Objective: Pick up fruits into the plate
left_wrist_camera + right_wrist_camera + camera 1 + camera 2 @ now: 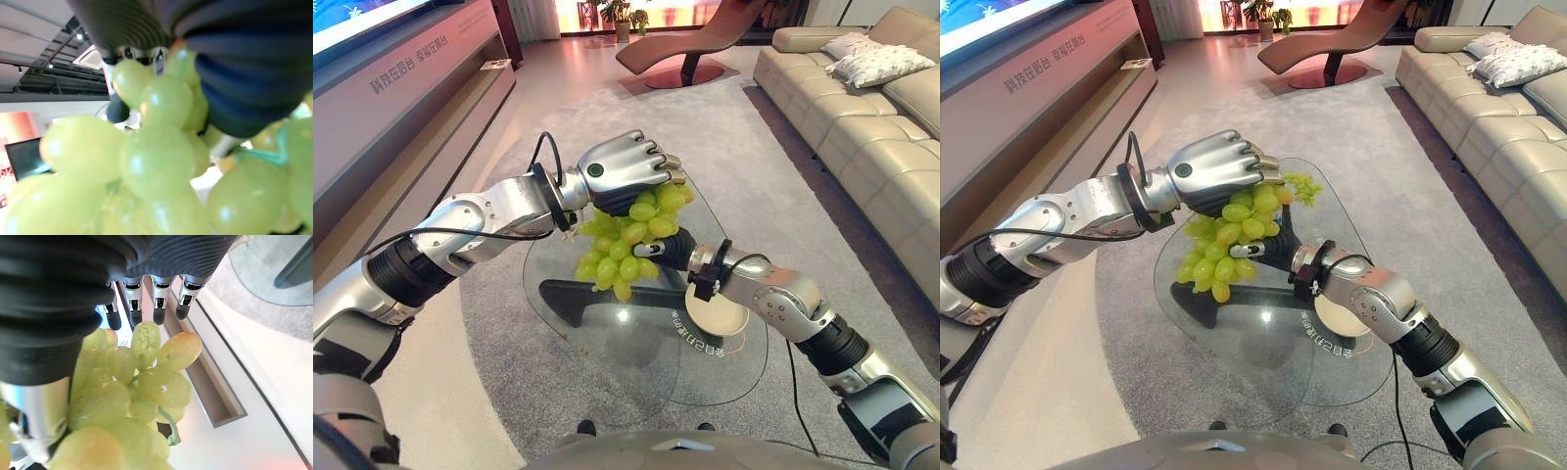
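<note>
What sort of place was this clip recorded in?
Most likely a living room or a showroom lounge: a beige sofa with cushions, a brown lounge chair, a grey rug under a glass coffee table, and a long media wall.

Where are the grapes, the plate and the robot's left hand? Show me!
grapes [625, 247], left eye view, middle of the green bunch.
plate [722, 319], left eye view, bare white part beside the right wrist.
left hand [625, 168], left eye view, silver back of the hand above the bunch.
</note>
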